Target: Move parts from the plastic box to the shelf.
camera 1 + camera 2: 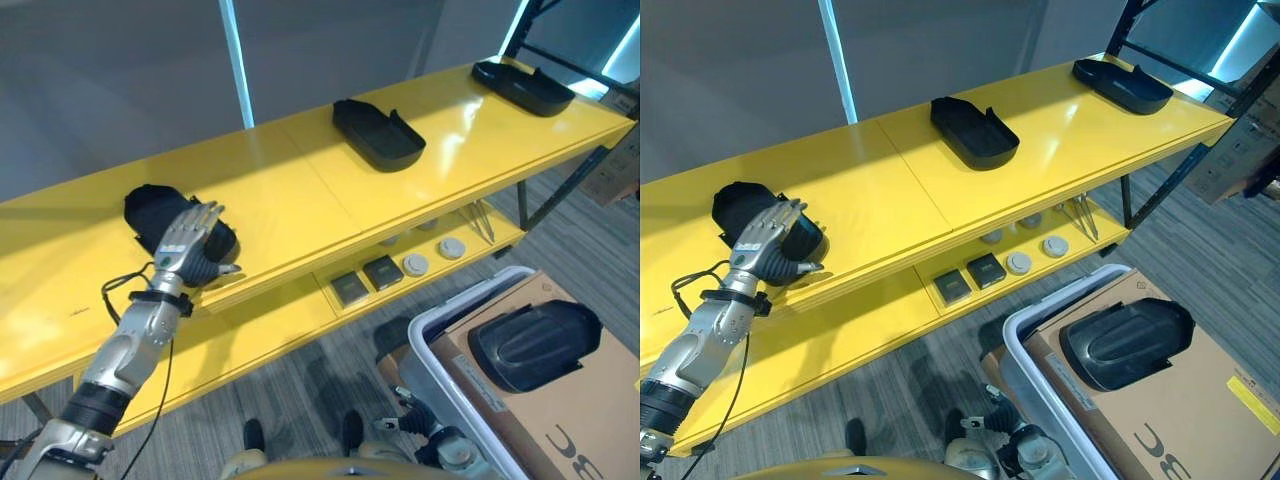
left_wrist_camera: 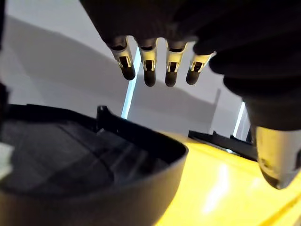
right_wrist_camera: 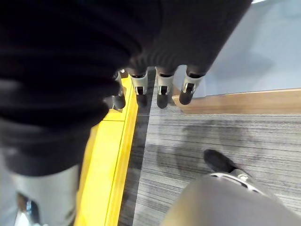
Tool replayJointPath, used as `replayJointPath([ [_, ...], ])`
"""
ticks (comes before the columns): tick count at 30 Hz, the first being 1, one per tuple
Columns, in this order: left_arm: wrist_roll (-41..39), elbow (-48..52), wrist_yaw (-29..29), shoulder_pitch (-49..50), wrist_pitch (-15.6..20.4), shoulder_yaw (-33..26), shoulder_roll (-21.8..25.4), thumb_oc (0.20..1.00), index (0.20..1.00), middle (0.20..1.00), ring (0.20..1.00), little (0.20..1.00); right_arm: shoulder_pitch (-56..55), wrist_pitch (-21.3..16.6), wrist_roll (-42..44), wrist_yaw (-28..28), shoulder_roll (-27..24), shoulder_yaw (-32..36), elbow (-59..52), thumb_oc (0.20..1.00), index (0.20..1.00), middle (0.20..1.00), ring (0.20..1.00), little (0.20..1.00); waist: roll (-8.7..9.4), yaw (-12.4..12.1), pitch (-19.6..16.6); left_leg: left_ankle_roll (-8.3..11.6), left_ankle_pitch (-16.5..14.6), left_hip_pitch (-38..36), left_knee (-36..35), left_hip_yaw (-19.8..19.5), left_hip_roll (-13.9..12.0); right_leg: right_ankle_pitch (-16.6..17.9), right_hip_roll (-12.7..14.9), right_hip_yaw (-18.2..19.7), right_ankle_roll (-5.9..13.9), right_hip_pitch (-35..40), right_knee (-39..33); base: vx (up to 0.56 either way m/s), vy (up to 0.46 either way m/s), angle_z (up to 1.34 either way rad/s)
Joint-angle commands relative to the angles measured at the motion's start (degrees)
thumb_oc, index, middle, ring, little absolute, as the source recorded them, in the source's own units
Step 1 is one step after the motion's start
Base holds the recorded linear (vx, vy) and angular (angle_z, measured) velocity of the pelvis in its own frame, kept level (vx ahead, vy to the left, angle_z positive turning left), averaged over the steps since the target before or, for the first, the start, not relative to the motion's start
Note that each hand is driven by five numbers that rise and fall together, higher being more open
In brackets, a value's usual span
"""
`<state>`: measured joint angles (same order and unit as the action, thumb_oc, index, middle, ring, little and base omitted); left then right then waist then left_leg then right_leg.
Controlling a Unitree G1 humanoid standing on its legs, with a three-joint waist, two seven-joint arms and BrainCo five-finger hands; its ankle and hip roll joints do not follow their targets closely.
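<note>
Left eye view: left hand (image 1: 190, 243) hovers over a black part (image 1: 150, 212) on the yellow shelf (image 1: 290, 200), fingers straight. Two more parts (image 1: 378, 134) sit further along. One part (image 1: 535, 343) lies on cardboard in the plastic box (image 1: 440, 365).

Left wrist view: fingers (image 2: 149, 70) extended above the part, not gripping.

Right wrist view: right hand (image 3: 141, 70), fingers relaxed, holding nothing, above the floor (image 3: 225, 136).

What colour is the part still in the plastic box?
Black; the part shows best in the right eye view.
</note>
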<state>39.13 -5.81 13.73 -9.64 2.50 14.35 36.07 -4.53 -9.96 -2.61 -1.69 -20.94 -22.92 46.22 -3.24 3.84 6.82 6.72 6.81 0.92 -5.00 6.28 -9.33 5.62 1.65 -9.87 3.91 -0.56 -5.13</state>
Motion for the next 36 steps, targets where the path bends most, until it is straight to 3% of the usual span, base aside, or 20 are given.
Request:
replayJointPath([
  [1,0.2,-0.7,-3.8,-3.1,-2.2,-2.6,3.3,1.0,1.0,1.0,1.0,1.0,3.1,-0.6,0.2,0.5,1.1,0.6,-0.3,1.0,1.0,1.0,1.0,1.0,3.32,-0.2,2.8,1.87,-5.7,-3.3,0.0,-0.9,-0.7,-8.9,1.9,-0.5,3.27,4.9,0.1,0.0,0.0,0.0],
  [9,2.7,-0.1,-6.9,0.0,-5.6,-5.1,2.1,1.0,1.0,1.0,1.0,1.0,3.3,0.9,-0.1,1.1,1.8,1.3,0.5,1.0,1.0,1.0,1.0,1.0,3.3,-0.3,3.1,1.68,-5.8,-3.5,0.0,-0.7,-0.6,-9.1,2.0,-0.4,3.02,5.0,0.1,0.0,0.0,0.0],
  [10,2.8,0.1,-8.0,0.6,-5.9,-5.2,1.7,0.915,0.915,0.915,0.915,0.915,3.7,1.2,0.0,1.3,2.1,1.2,1.1,1.0,1.0,1.0,1.0,1.0,3.24,-0.3,3.1,1.64,-5.8,-3.5,0.0,-0.7,-0.6,-9.1,2.0,-0.3,2.93,5.1,0.1,0.0,0.0,0.0],
  [11,2.9,0.1,-8.4,0.9,-6.0,-5.3,1.6,0.595,0.595,0.595,0.595,0.595,3.8,1.4,0.0,1.5,2.2,1.1,1.2,1.0,1.0,1.0,1.0,1.0,3.23,-0.4,3.1,1.62,-5.9,-3.6,0.0,-0.7,-0.6,-9.2,2.0,-0.3,2.89,5.2,0.1,0.0,0.0,0.0],
  [12,3.0,0.0,-8.5,1.0,-6.2,-5.3,1.5,0.222,0.222,0.222,0.222,0.222,3.9,1.5,-0.1,1.5,2.2,1.0,1.3,1.0,1.0,1.0,1.0,1.0,3.22,-0.4,3.1,1.61,-5.9,-3.7,0.0,-0.7,-0.6,-9.2,2.0,-0.4,2.87,5.3,0.1,0.0,0.0,0.0],
  [18,4.8,-0.4,-8.5,1.0,-5.4,-4.2,2.1,0.2,0.2,0.2,0.2,0.2,4.4,1.4,0.0,1.7,2.5,0.3,1.4,1.0,1.0,1.0,1.0,1.0,3.29,-0.4,3.2,1.62,-5.9,-3.7,0.0,-0.8,-0.5,-9.2,1.9,-0.3,2.9,5.4,0.1,0.0,0.0,0.0],
  [25,5.0,-4.0,-4.6,-3.3,-0.6,-0.1,6.5,0.2,0.2,0.2,0.2,0.2,3.8,-0.3,0.6,1.4,1.8,-1.0,1.5,1.0,1.0,1.0,1.0,1.0,3.23,0.2,3.3,1.75,-5.8,-3.4,0.0,-0.5,-0.6,-8.8,2.0,-0.2,3.28,4.9,0.1,0.0,0.0,0.0],
  [35,1.8,-12.4,-0.2,-18.1,8.3,14.2,20.1,0.2,0.2,0.2,0.2,0.2,3.1,-3.8,2.9,1.0,-1.6,-2.4,-1.8,1.0,1.0,1.0,1.0,1.0,3.08,1.8,3.7,1.97,-5.0,-0.8,0.0,0.8,-0.9,-6.9,2.0,0.7,4.47,0.7,0.1,-0.03,0.021,-0.09],
  [36,1.4,-12.3,0.0,-19.9,10.5,17.4,23.2,0.2,0.2,0.2,0.2,0.2,2.6,-4.5,3.3,1.0,-2.1,-2.3,-1.9,1.0,1.0,1.0,1.0,1.0,3.09,2.1,3.6,1.98,-4.9,-0.3,0.0,1.2,-0.8,-6.5,2.0,0.9,4.74,-0.2,0.1,-0.01,0.031,-0.04],
])
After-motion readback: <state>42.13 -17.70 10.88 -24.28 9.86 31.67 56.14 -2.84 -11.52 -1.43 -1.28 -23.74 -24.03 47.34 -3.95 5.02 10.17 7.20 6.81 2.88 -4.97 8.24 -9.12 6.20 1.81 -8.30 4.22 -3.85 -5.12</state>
